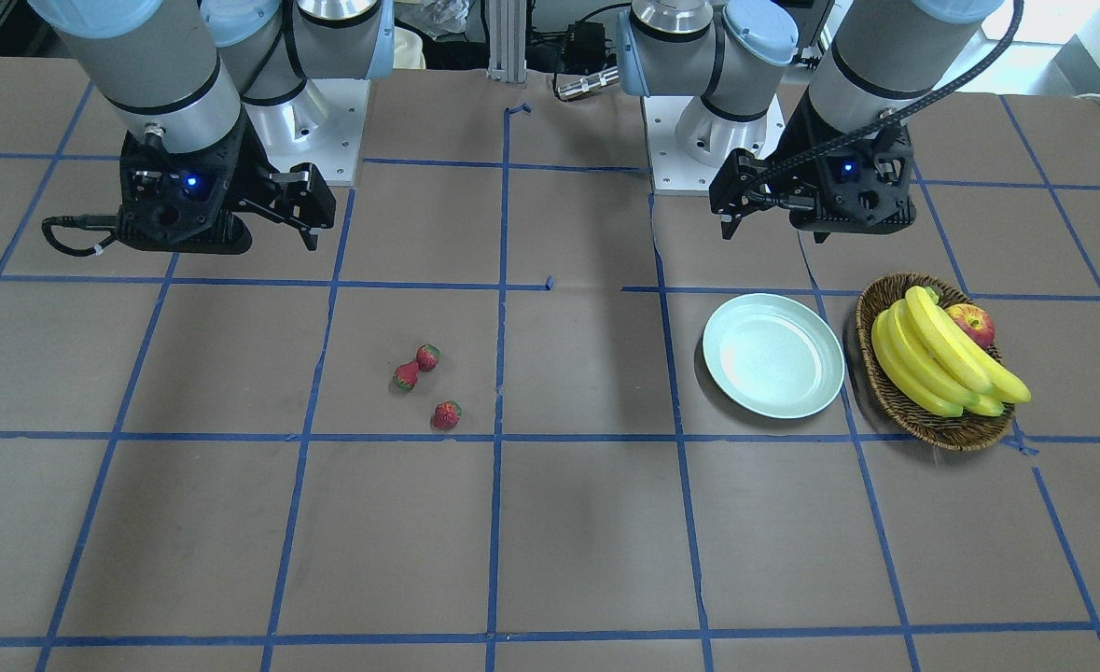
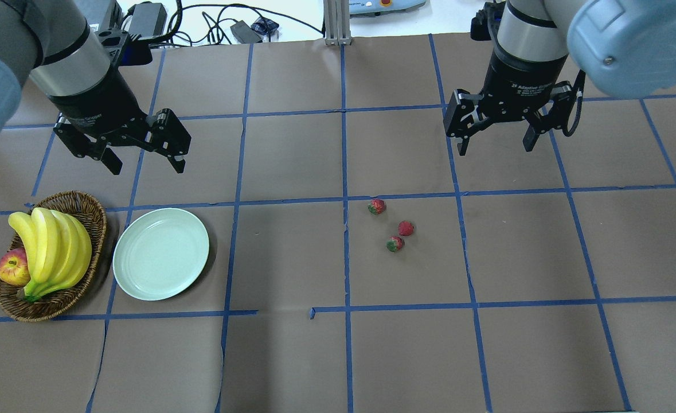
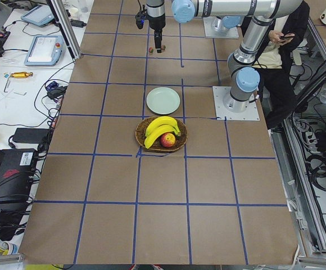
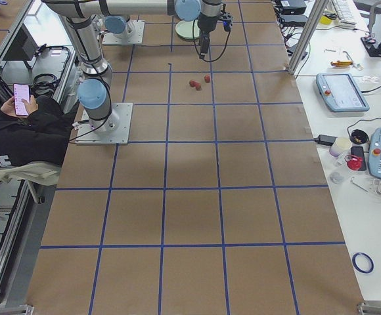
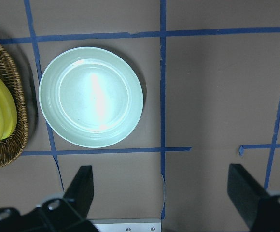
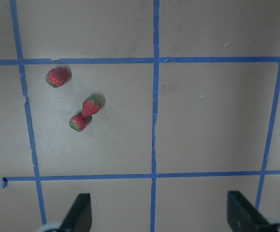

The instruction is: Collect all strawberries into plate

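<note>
Overhead exterior: I log left gripper (image 2: pixel 147 166) and right gripper (image 2: pixel 495 150) both spread wide, holding nothing, plate (image 2: pixel 160 253) just beside the basket (image 2: pixel 100 221), three strawberries (image 2: pixel 406 228) well apart from it, nearer the right gripper; right wrist-mounted: two berries touch, third lies near.

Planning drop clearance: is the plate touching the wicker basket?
Apart. The left wrist view shows a strip of bare brown table between the plate rim and the wicker basket.
</note>
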Motion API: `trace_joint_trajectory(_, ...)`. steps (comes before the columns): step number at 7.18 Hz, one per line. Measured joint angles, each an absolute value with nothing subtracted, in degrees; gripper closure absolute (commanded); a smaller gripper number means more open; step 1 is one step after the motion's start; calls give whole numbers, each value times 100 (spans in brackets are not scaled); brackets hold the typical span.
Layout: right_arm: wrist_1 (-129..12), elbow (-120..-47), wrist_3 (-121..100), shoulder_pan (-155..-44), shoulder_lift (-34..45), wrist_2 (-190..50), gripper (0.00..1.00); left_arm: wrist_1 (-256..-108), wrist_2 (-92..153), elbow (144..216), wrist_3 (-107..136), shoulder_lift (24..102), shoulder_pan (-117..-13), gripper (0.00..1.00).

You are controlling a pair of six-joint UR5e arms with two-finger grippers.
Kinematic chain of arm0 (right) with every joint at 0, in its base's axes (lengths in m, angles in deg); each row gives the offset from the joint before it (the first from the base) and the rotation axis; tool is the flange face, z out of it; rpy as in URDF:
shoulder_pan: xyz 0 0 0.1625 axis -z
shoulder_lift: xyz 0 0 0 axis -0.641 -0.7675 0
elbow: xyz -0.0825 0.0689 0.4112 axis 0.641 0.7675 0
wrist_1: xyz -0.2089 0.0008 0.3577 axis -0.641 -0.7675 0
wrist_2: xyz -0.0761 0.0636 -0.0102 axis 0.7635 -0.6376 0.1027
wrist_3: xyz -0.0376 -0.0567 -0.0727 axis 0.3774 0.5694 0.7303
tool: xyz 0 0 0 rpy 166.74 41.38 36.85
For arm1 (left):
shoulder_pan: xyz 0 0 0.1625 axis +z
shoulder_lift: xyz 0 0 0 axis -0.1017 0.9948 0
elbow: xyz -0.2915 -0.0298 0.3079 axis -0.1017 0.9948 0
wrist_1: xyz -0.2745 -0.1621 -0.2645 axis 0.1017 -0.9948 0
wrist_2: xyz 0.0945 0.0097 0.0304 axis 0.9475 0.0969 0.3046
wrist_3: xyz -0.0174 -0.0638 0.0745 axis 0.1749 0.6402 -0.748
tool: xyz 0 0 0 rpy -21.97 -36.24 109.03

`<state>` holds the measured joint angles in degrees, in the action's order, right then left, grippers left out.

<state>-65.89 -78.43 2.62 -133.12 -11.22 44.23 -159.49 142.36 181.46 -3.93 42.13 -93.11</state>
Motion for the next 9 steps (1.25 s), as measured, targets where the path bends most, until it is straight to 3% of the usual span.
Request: trace_joint_trajectory(9, -6585, -7826, 293, -13310, -1106, 4377, 0, -15806, 14298, 18223, -484, 4295, -9304, 0)
